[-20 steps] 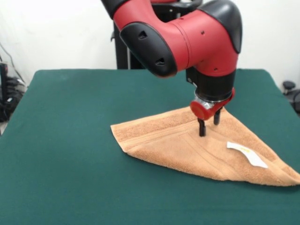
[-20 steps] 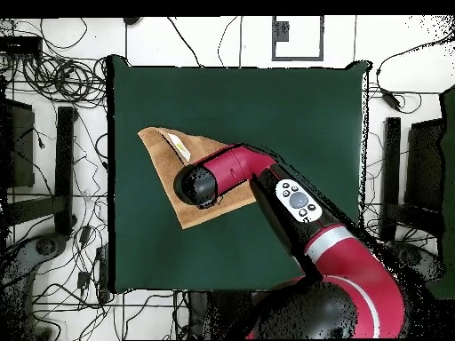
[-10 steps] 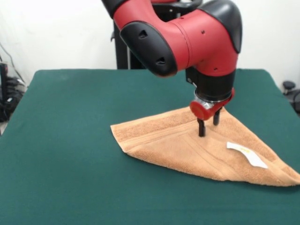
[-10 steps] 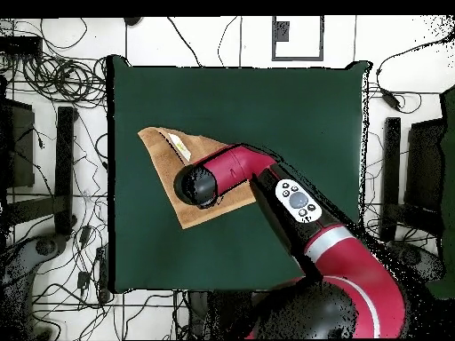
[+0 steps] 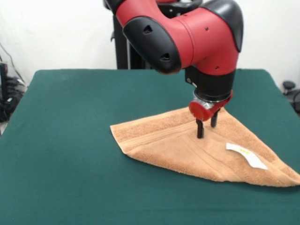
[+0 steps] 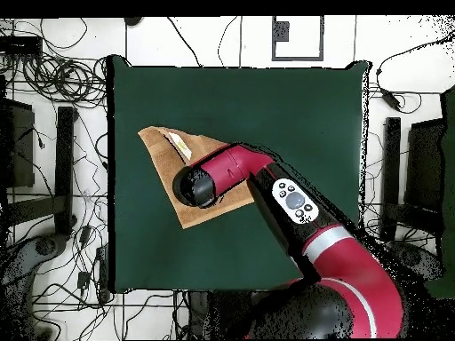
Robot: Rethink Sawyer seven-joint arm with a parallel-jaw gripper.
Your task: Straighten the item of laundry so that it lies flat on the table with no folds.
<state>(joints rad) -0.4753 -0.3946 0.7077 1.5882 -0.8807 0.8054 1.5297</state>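
Right now the towel (image 5: 197, 147) lies folded into a triangle on the tabletop (image 5: 70, 140), in the right half of the front view, w/ one corner reaching the right edge and a white label (image 5: 246, 155) on top near that corner. In the overhead view the towel (image 6: 164, 160) sits toward the left side, partly under the arm. The gripper (image 5: 206, 129) stands vertical over the towel's far-middle part, fingers a little apart, one tip on or just above the cloth, nothing clamped between them; contact can't be confirmed. So it's released, not holding fabric.

Step in hand, by the look of it: lining up a pinch on the top layer, i.e. task barely begun, fold not yet opened. Next move prob. calls for closing on the upper layer only, lifting slightly, then dragging it across the fold line so the doubled part opens out. Risk: grabbing both layers and just sliding the whole towel.
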